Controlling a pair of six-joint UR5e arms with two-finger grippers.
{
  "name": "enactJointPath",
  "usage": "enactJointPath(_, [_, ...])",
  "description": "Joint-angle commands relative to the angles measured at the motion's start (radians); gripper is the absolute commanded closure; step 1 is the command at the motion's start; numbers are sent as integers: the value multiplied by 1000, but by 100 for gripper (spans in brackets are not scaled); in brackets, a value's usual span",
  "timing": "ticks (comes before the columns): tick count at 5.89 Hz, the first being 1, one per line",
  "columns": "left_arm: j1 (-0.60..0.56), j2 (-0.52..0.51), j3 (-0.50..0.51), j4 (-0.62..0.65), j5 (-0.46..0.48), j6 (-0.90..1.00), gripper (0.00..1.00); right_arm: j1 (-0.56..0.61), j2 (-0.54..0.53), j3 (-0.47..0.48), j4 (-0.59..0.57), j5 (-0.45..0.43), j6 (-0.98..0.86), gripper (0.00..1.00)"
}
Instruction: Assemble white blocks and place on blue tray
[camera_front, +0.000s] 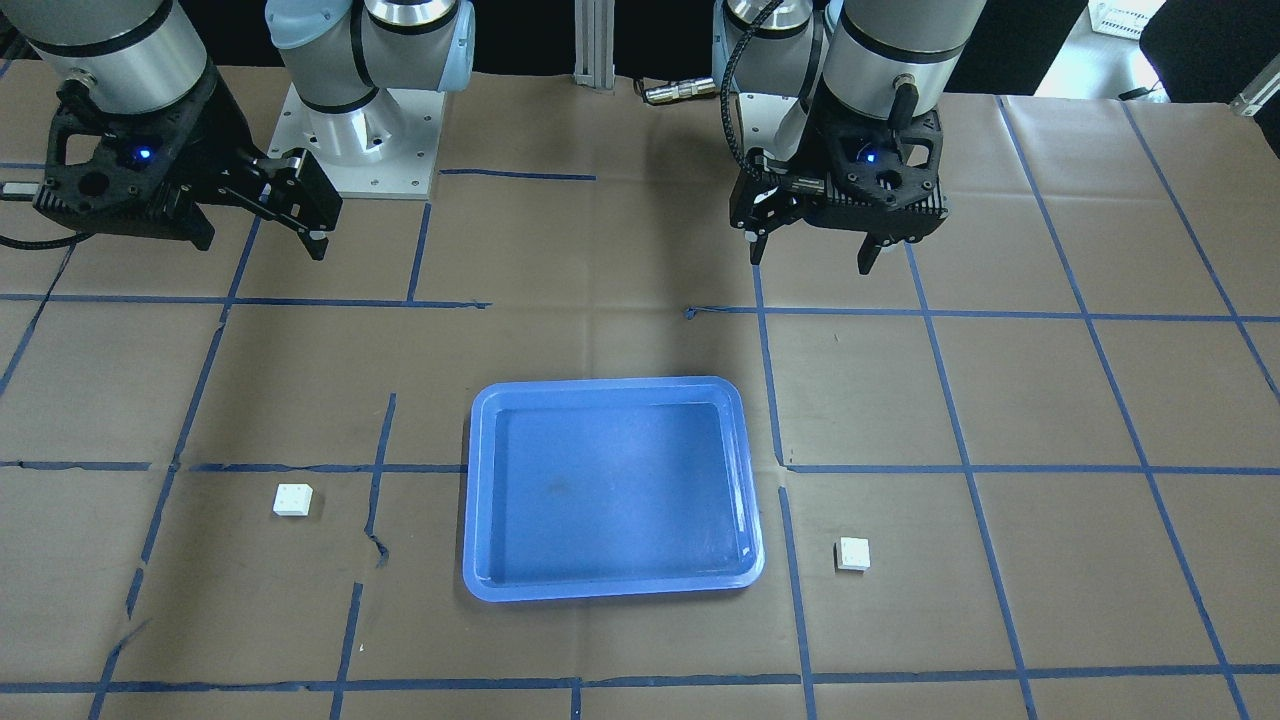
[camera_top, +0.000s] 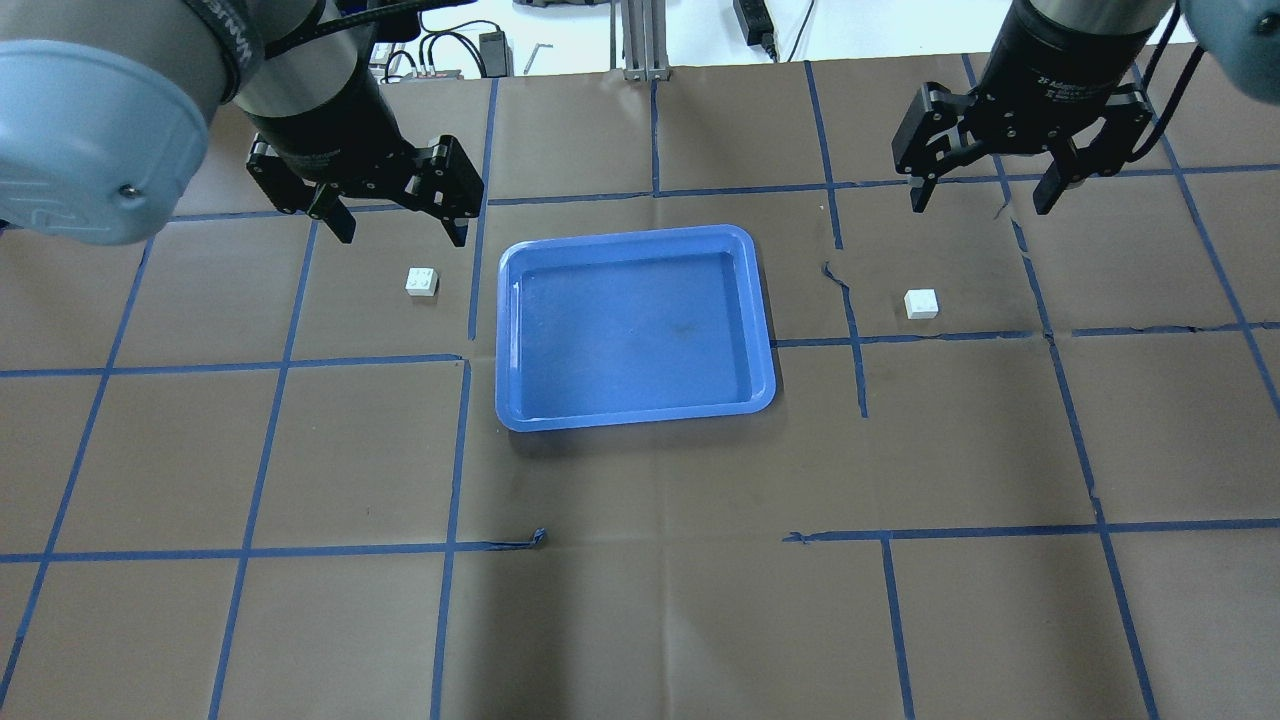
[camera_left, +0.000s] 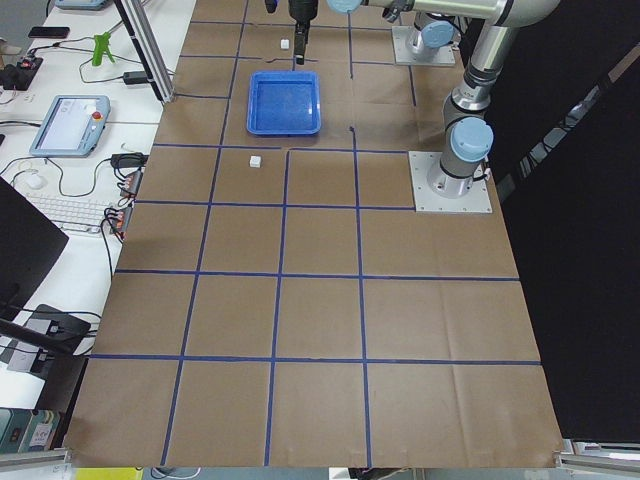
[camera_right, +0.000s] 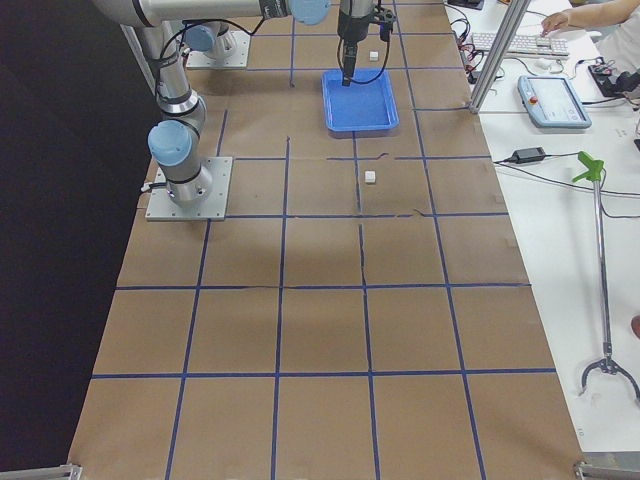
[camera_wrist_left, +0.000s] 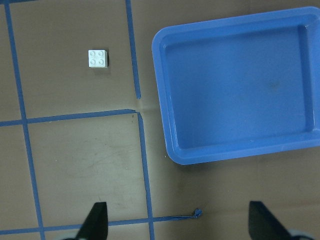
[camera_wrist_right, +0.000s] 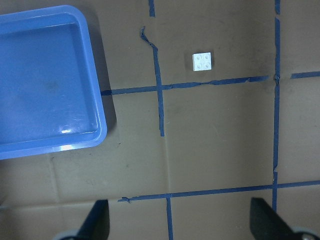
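Note:
The blue tray (camera_top: 505, 340) lies empty mid-table, also in the front view (camera_front: 480, 500). One white block (camera_top: 421, 282) lies on the paper left of the tray, studs up, just in front of my left gripper (camera_top: 395, 222), which is open and empty above the table. The left wrist view shows this block (camera_wrist_left: 97, 58) and the tray (camera_wrist_left: 159, 80). The other white block (camera_top: 921, 303) lies right of the tray, below my open, empty right gripper (camera_top: 985, 198). The right wrist view shows it (camera_wrist_right: 203, 61) beside the tray (camera_wrist_right: 50, 149).
Brown paper with a grid of blue tape covers the table (camera_top: 640, 600). The tape is torn (camera_top: 838, 280) near the right block. The arm bases (camera_front: 355, 150) stand at the robot's edge. Monitors, a keyboard and a pendant (camera_left: 70, 120) sit on side benches.

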Motion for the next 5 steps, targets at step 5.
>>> enactJointPath(5, [12,2,0,0,-5,2,1,2,0,0,-2,4,0,0])
